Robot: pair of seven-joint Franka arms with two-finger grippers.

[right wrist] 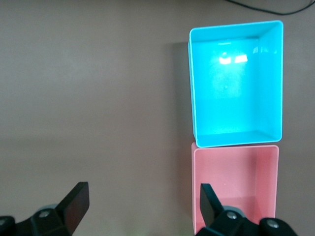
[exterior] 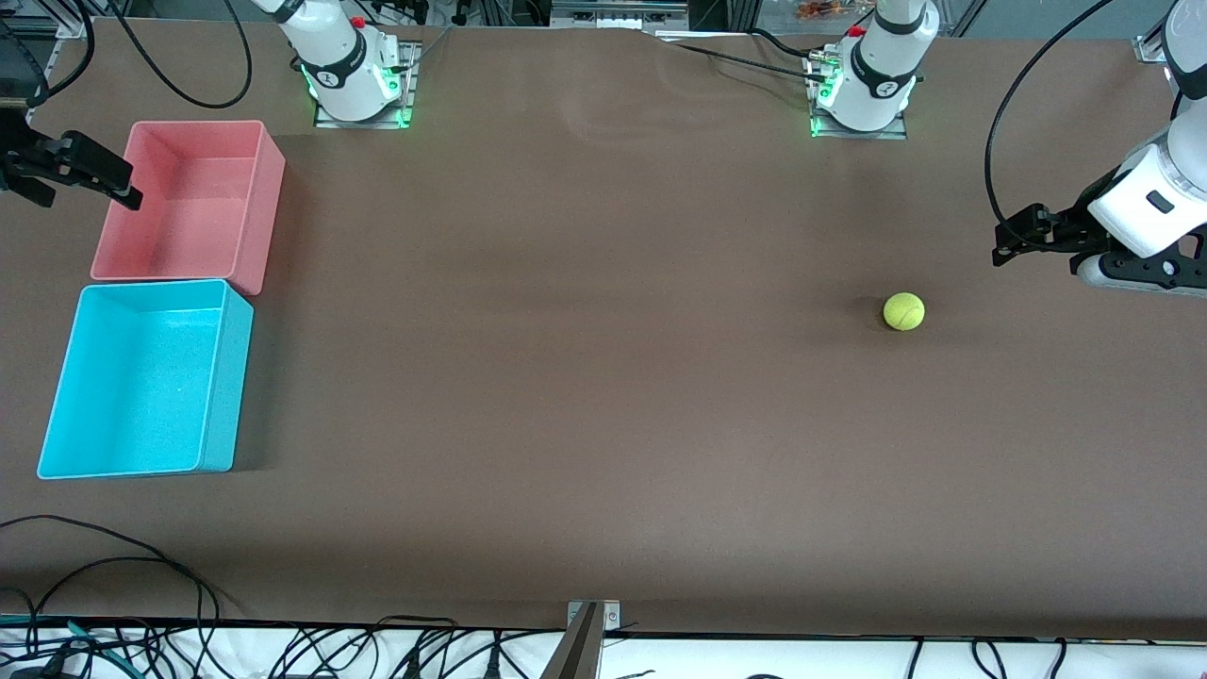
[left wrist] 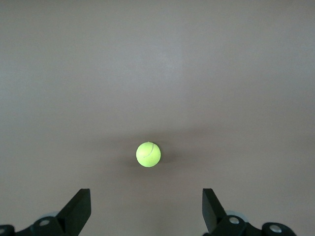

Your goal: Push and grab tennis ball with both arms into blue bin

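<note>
Still at step one: tennis ball (exterior: 903, 311) sitting on the brown worktop (exterior: 585, 377) at the left arm's end, well apart from the blue bin (exterior: 57, 405).

Left pincer (exterior: 1007, 243) hanging near the ball, fingers apart; right pincer (exterior: 99, 179) spread beside the pink bin (exterior: 269, 189), waiting. Next up, probably: drop low and shove the ball binward.

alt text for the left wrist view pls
A tennis ball sits alone on the brown table, apart from the left tool, whose two black fingers stand wide open with nothing between them.
</note>
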